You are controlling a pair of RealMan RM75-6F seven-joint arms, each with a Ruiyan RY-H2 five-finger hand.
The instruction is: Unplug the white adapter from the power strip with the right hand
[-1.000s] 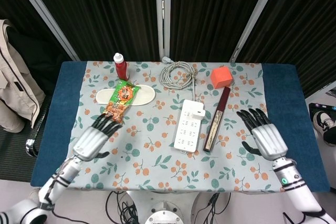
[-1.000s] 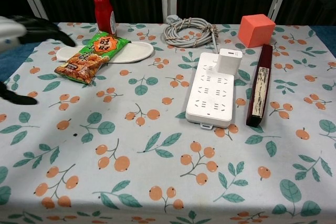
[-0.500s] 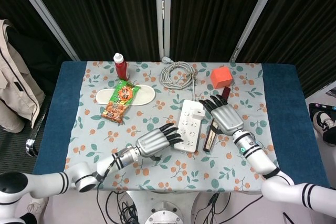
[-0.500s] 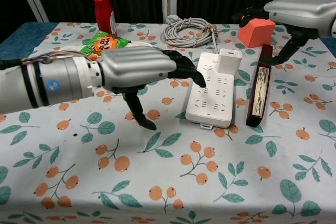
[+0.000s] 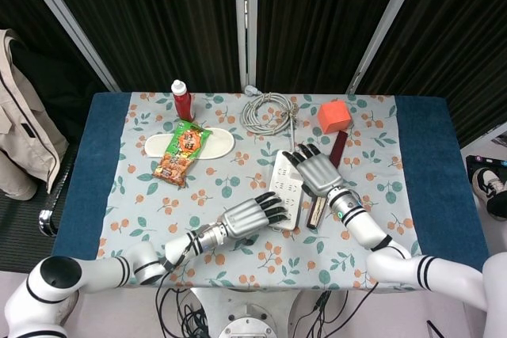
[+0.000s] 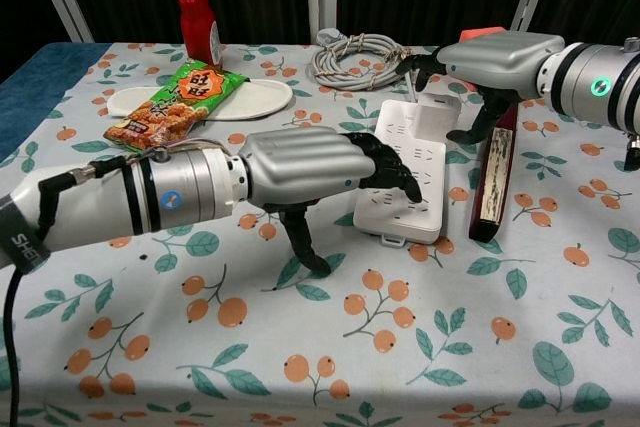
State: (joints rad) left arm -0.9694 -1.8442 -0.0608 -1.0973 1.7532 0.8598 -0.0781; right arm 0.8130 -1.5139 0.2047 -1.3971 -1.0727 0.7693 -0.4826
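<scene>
Snack packet, orange-green foil (image 5: 181,152), on white oval plate (image 5: 218,144), red squeeze bottle (image 5: 182,100) behind: bystanders, far left. Left hand (image 6: 310,162) reaches over near end of flat white power strip (image 6: 405,179), fingers extended, nothing held; likely to brace strip. White adapter (image 6: 437,107) plugged at strip's far end. Right hand (image 6: 492,57) directly above it, fingers spread, not yet gripping. Dark book (image 6: 493,169) just right of strip.

Dark curtains (image 5: 158,13) with pale poles (image 5: 246,21) hang behind the table (image 5: 426,148).
</scene>
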